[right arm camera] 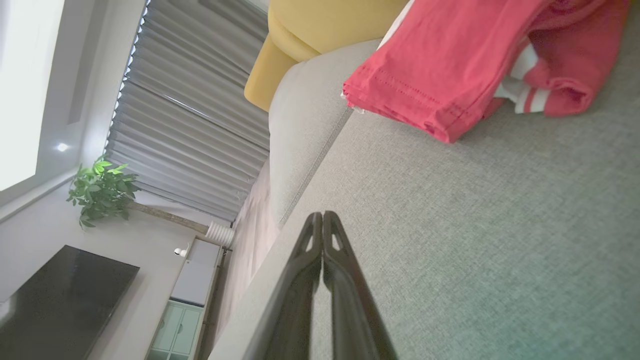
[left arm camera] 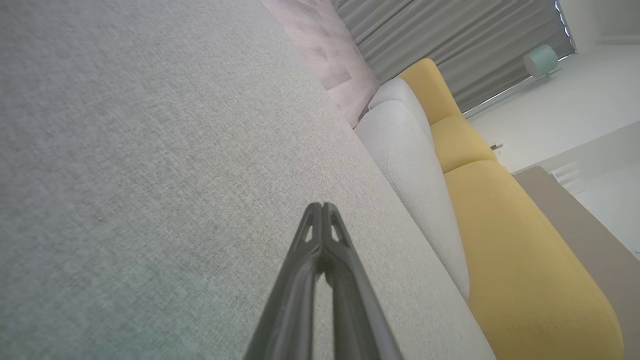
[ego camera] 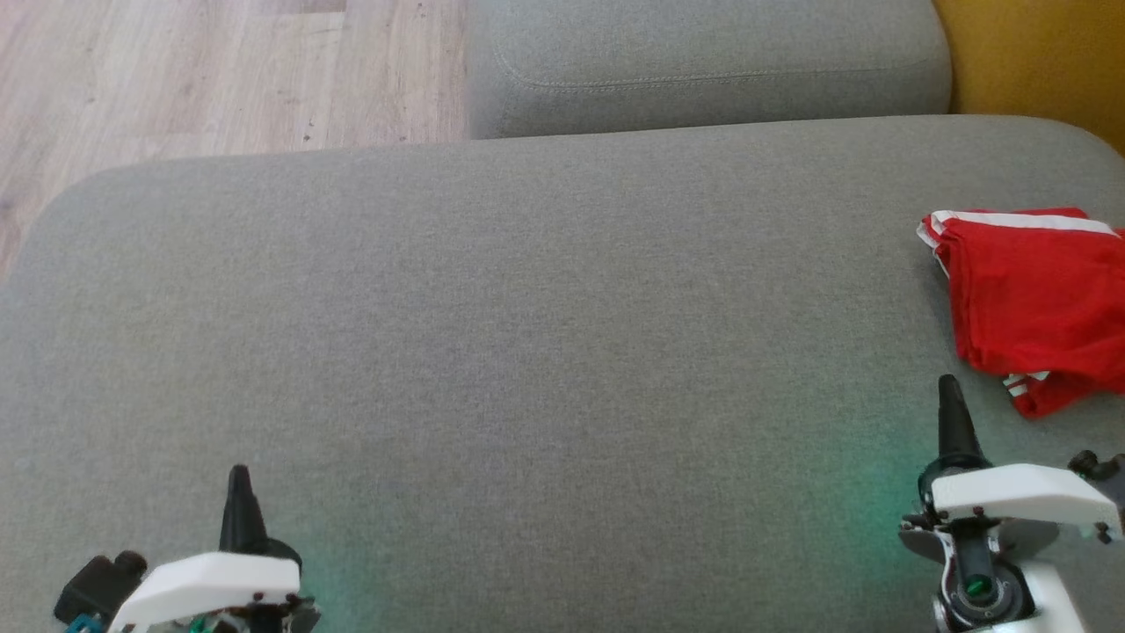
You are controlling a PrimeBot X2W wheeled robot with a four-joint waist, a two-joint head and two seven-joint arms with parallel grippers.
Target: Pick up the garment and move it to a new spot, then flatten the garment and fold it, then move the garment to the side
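Observation:
A red garment [ego camera: 1037, 303] with white stripes lies folded at the right edge of the grey cushion [ego camera: 527, 352], partly cut off by the head view's border. In the right wrist view the garment [right arm camera: 450, 65] sits at the top right, its hemmed edge facing my fingers. My right gripper [ego camera: 949, 391] is shut and holds nothing, a short way in front and left of the garment. My left gripper [ego camera: 238, 479] is shut too, empty, low at the front left, far from the garment. Both grippers' tips meet in the wrist views: left gripper [left arm camera: 322, 206], right gripper [right arm camera: 322, 215].
A second grey cushion [ego camera: 703, 61] lies beyond the main one. Wooden floor [ego camera: 202, 70] shows at the upper left and a yellow sofa back [ego camera: 1046, 53] at the upper right. A broad bare stretch of the grey cushion spans the middle.

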